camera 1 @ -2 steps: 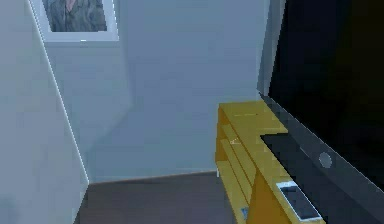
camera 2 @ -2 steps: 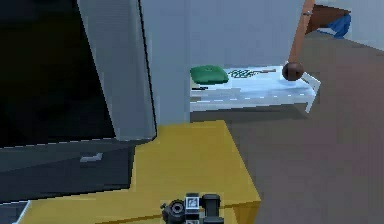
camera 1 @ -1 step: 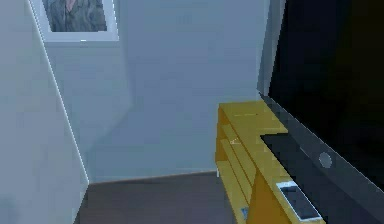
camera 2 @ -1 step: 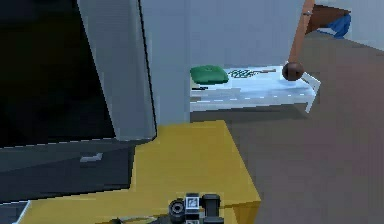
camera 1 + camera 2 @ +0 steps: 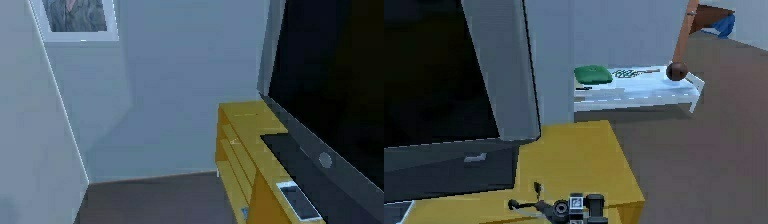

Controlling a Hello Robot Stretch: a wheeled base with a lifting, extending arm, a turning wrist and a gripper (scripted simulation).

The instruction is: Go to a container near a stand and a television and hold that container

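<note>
— Grey walls [image 5: 170,90] and a dark brown floor [image 5: 704,150]. What's the biggest thing?

— A black television [image 5: 444,80], taking the left of the arm side view and the right of the forward view. It stands on a yellow stand [image 5: 574,160] with shelves along its front, set against the wall.

— And farther out?

— Across the floor, well apart from the stand, there is a low white bed [image 5: 644,95]. A green cushion [image 5: 592,73] lies at its left end, and a brown ball [image 5: 677,70] sits at its right end.

— Anything on the walls?

— A framed picture [image 5: 75,18] hangs high on the far left in the forward view.

— Where is the container?

— I cannot tell which thing is one. A small flat white item with a dark face [image 5: 298,200] lies on the stand's near end, just beside the television's foot.

— And the tool?

— The tool [image 5: 526,196] is low in the arm side view, over the stand's near edge, just right of the television's lower corner, with two white marker squares [image 5: 562,210] near its middle. I cannot tell how its fingers are set, or whether it holds anything.
</note>
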